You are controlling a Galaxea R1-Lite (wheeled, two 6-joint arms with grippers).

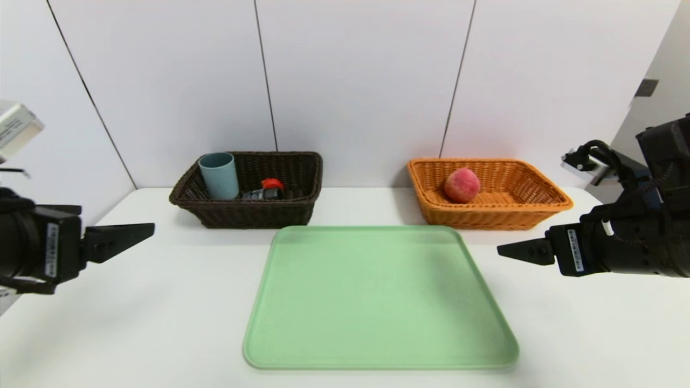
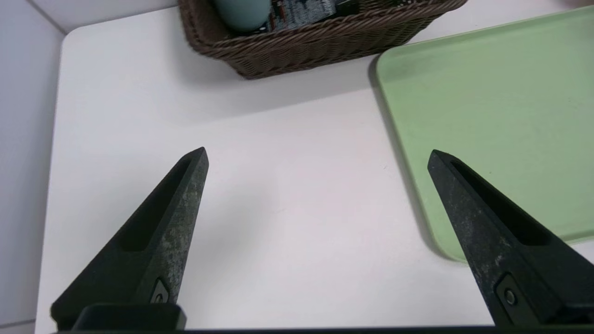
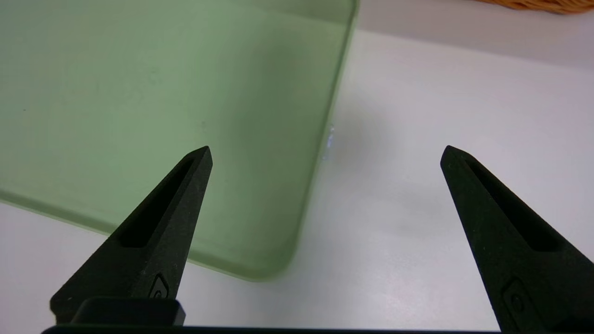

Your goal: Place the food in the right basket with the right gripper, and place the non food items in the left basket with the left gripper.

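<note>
In the head view, we see the peach [image 1: 462, 185] in the orange basket [image 1: 498, 222], upper right; cup [image 1: 219, 177], tube [image 1: 262, 194] and red toy [image 1: 273, 184] in the dark basket [image 1: 256, 215], upper left. In the left wrist view, our left pincer [image 2: 318, 149] is apart; in the right wrist view, our right pincer [image 3: 327, 147] too.

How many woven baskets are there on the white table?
2. The dark brown basket is at the back left, behind the green tray; the orange basket is at the back right. No other basket is seen.
</note>
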